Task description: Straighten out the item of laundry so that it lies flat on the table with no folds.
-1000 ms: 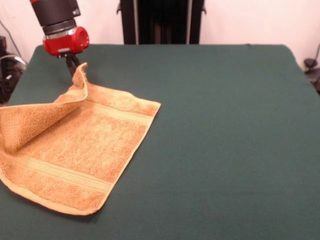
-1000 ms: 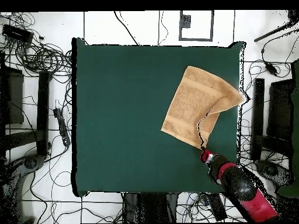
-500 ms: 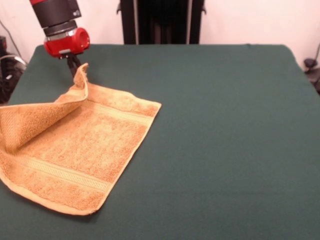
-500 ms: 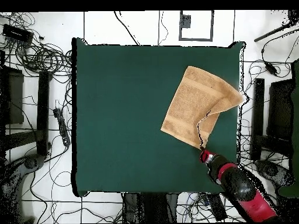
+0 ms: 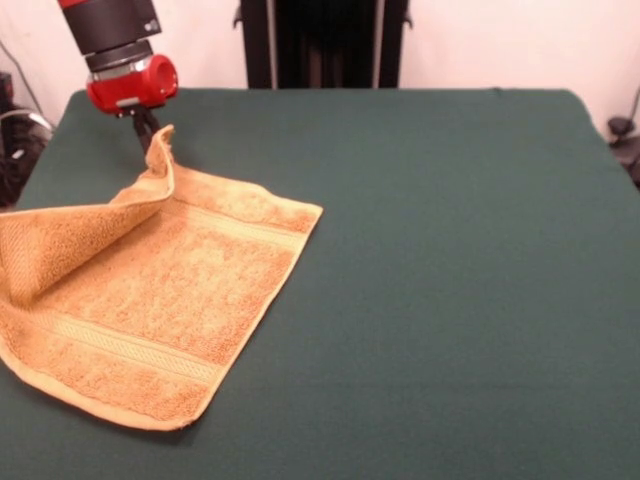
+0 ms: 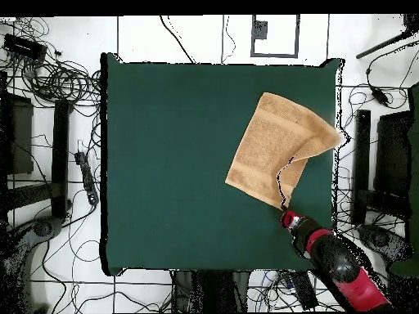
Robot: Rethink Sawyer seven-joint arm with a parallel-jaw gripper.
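The golden-orange towel (image 5: 150, 300) lies on the green worktop (image 5: 450, 250) at its left side in the front view, with its near left part reaching the worktop's edge. Most of it is spread flat, with 1 paler woven band running across near the far end and another near the close end. 1 corner is lifted off the cloth to a peak, and from that peak a long flap slopes down and folds over the left part of the towel. The dark claw (image 5: 148, 128) pinches the raised corner at its tip, beneath the red wrist of the arm (image 5: 118, 45). From overhead, the towel (image 6: 278, 147) sits close to the worktop's right edge, with the claw (image 6: 286, 208) at its lower corner.
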